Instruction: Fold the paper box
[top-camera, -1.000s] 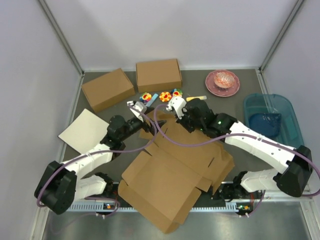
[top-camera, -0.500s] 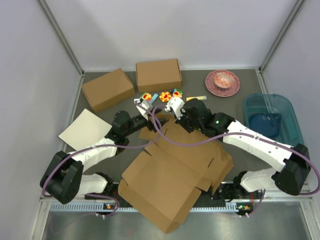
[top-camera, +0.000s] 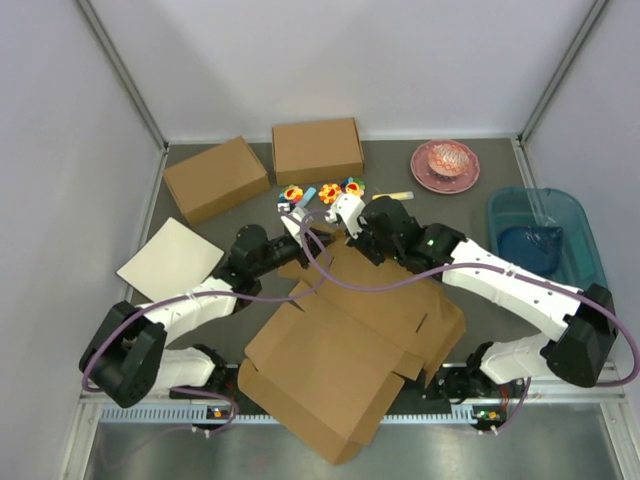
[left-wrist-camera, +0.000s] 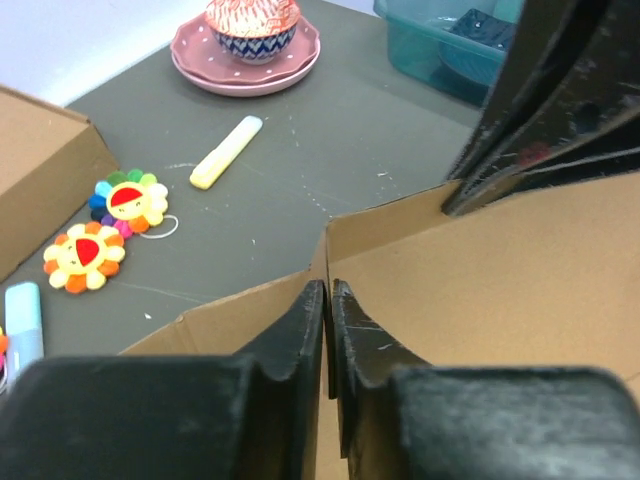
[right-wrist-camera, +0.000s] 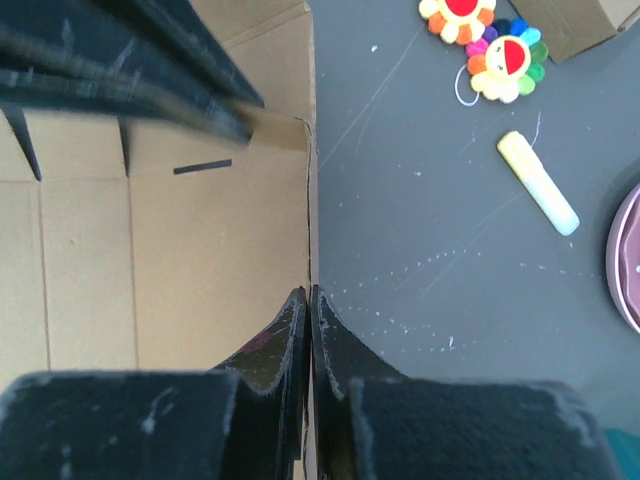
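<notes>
where the paper box (top-camera: 340, 350) lies partly unfolded across the middle and near part of the worktop (top-camera: 385, 160), its far edge stands raised between the two arms. the left hand (left-wrist-camera: 328, 290) pinches a raised flap edge of the sheet, fingers nearly together with the cardboard between them. the right hand (right-wrist-camera: 308, 295) is pressed together on the neighbouring upright edge, thin cardboard caught between its fingers. just beyond the hands, clear of the box, lie three flower toys (left-wrist-camera: 127, 198) and a yellow stick (left-wrist-camera: 226, 152).
</notes>
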